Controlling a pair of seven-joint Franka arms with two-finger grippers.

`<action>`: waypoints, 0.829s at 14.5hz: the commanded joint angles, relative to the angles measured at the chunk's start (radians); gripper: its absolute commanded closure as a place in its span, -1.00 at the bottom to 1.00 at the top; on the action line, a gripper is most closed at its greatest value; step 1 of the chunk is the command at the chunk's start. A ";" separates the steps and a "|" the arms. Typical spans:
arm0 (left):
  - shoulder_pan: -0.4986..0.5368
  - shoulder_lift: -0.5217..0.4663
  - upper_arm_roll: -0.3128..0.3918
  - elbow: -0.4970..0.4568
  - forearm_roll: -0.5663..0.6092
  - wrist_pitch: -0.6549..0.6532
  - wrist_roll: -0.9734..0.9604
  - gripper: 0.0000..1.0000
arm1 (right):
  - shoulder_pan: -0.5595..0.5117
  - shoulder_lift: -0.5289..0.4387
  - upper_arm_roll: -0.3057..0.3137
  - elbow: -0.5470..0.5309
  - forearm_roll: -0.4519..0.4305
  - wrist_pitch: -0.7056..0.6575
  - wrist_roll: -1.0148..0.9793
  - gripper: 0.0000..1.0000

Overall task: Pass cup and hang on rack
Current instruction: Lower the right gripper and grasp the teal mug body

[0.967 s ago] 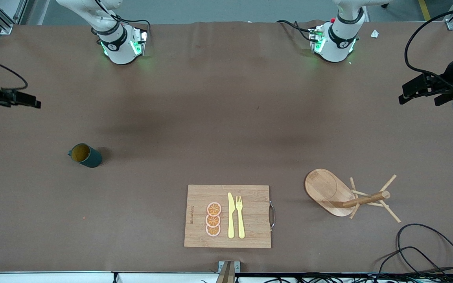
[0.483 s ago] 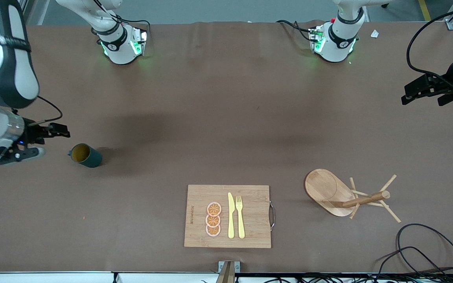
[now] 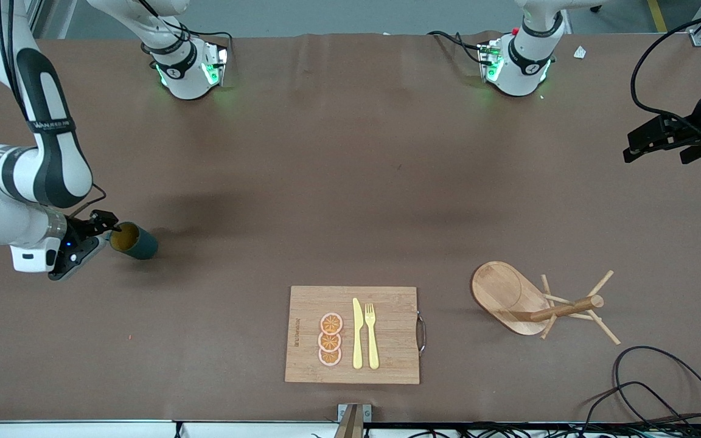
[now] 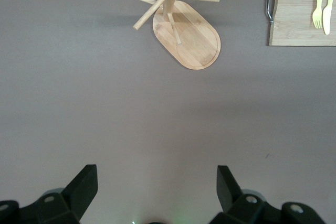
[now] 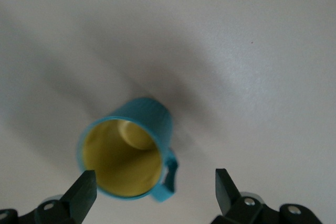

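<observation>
At left of the front frame, my right gripper hangs with fingers released just above the cup. My left gripper waits released at right edge, the rack lower right.

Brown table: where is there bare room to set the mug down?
Bare brown table stretches between the dark teal ribbed mug and the light wooden mug tree, farther from the camera than the rectangular wooden cutting board. Crowded only at the mug, beside the open right claw.
</observation>
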 commanded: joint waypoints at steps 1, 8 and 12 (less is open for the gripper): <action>0.000 -0.004 -0.001 0.010 0.017 -0.015 -0.012 -1.00 | -0.028 0.038 0.012 -0.010 0.006 0.066 -0.085 -1.00; 0.000 -0.004 -0.001 0.010 0.020 -0.015 -0.007 -1.00 | -0.019 0.075 0.013 -0.040 0.006 0.154 -0.113 0.07; 0.001 -0.002 -0.001 0.010 0.017 -0.015 -0.001 -1.00 | -0.019 0.075 0.013 -0.048 0.011 0.150 -0.100 0.99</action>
